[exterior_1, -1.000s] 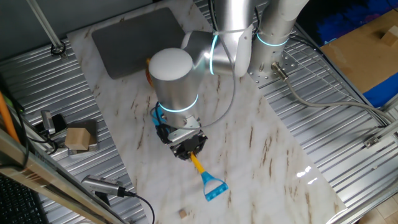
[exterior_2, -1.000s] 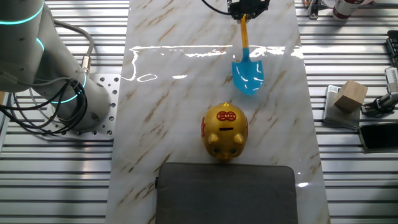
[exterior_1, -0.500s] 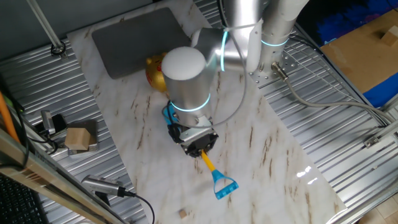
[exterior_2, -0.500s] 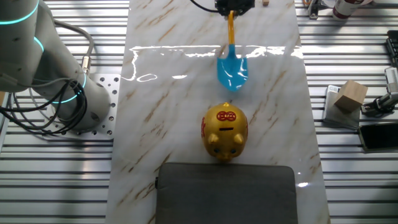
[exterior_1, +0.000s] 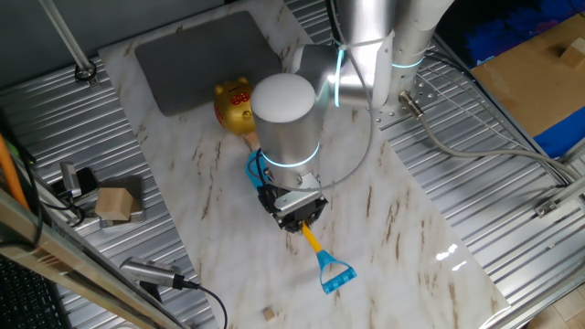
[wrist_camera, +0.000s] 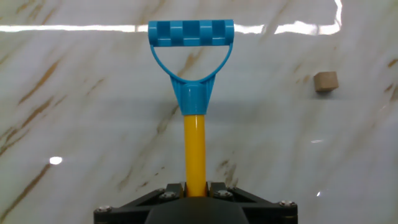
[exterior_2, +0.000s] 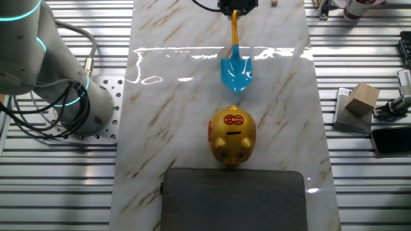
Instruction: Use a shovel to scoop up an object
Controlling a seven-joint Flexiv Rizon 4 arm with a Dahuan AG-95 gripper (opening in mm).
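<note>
Yellow and blue, the shovel (exterior_1: 324, 260) sticks out from the gripper (exterior_1: 299, 217), whose jaws are clenched on the thin yellow shaft. In the hand view the blue end points away and the tiny wooden cube (wrist_camera: 325, 81) sits off to its right, apart from it. In one fixed view the cube (exterior_1: 269, 313) lies near the edge of the marble table (exterior_1: 402, 228). A gold pig bank (exterior_2: 232, 135) stands mid-table, just beside a grey pad (exterior_2: 232, 199). A bigger tan block (exterior_2: 361, 98) rests off the table's side.

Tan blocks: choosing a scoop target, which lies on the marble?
The tiny cube, on the marble; the larger block sits off it, to the side.
</note>
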